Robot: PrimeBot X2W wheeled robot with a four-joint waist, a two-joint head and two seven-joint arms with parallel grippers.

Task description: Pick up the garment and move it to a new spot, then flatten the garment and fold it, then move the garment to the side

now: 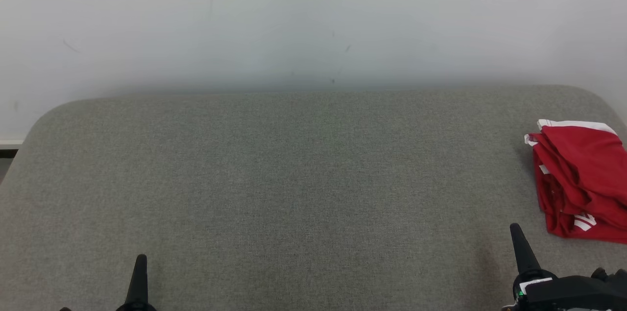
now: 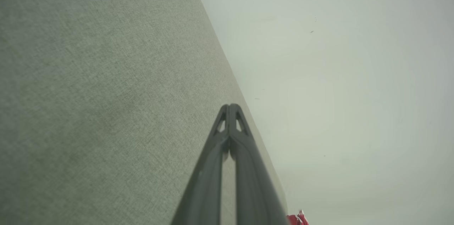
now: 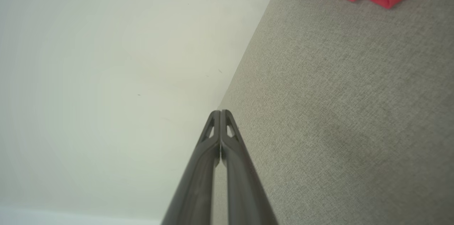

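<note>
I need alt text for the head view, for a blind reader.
A red garment lies bunched at the right edge of a grey surface. The left pincer and the right pincer, both shut, point up from the bottom edge.

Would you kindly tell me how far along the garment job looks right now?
Done, possibly: the red garment lies as a compact layered bundle at the right edge of the grey surface, which fits folded and set aside, though it could equally be untouched; I cannot tell. In hand: nothing; the left gripper and right gripper are both shut, empty, apart from the cloth. Left: if unstarted, every step.
</note>
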